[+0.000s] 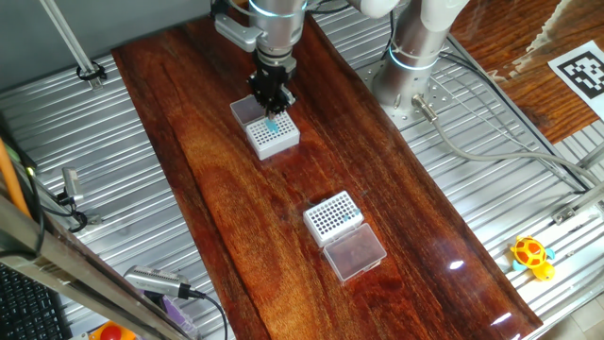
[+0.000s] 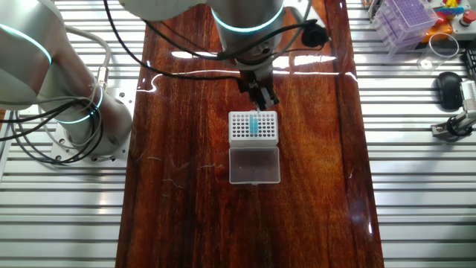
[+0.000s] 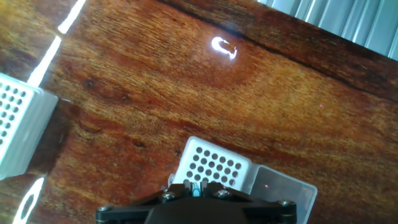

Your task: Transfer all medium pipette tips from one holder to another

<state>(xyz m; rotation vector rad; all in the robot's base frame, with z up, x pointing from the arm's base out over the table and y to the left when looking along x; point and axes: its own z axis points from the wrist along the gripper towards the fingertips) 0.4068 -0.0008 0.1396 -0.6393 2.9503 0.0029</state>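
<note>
1. The gripper (image 1: 272,97) hangs right over the far white rack (image 1: 274,135), the one close to the robot's base (image 1: 408,76). In this fixed view you get a bit of teal right under the fingertips: the medium pipette tips (image 1: 273,124), sitting in that rack's grid.
2. The other fixed view shows them better: a short teal column (image 2: 254,126) standing in the middle of the rack (image 2: 253,127), with the gripper (image 2: 260,95) just above its far edge. The rack's clear lid (image 2: 254,164) lies flat, touching its near side.
3. Only the first fixed view shows the second rack (image 1: 332,215), well apart down the wooden table (image 1: 217,170), its holes looking dark, with its own clear lid (image 1: 354,253) next to it. The other fixed view crops that out completely.
4. The hand view is mostly wood grain, a rack (image 3: 214,167) at the bottom edge and another (image 3: 18,124) cut off at the left. There's a tiny teal speck (image 3: 196,188) between the finger bases.
5. Fingers look close together, but whether they're actually clamped on a tip I can't tell from any view
</note>
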